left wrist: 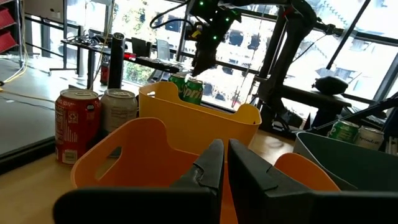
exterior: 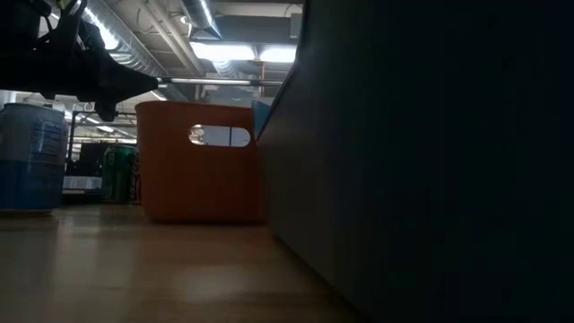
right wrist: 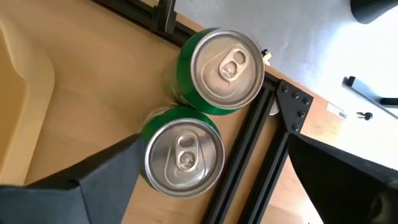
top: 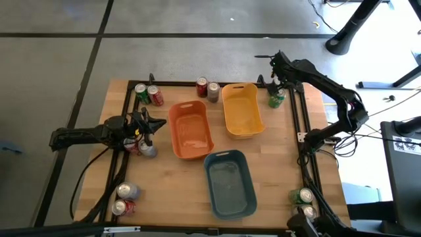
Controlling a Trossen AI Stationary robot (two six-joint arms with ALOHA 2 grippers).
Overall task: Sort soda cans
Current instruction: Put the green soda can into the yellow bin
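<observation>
Two green soda cans [right wrist: 227,70] [right wrist: 183,152] stand upright side by side on their bases in the table's far right corner, against the black frame rail [right wrist: 249,155]. My right gripper [right wrist: 211,146] [top: 276,89] hangs above them, slanting down and open wide. One of the cans shows between its fingers, close to one finger [right wrist: 93,180], and no touch shows. My left gripper [left wrist: 225,165] [top: 154,124] is shut and level at the table's left, pointing over the orange bin [top: 191,130]. Other cans stand in pairs: red and silver [left wrist: 78,124] [left wrist: 119,109], and green and red [top: 141,91].
The yellow bin [top: 241,110] stands just left of the green pair, and the blue-grey bin [top: 229,183] is at the near middle. More cans stand by the left gripper [top: 148,150], at the near left [top: 127,191] and at the near right [top: 304,195]. A black frame edges the table.
</observation>
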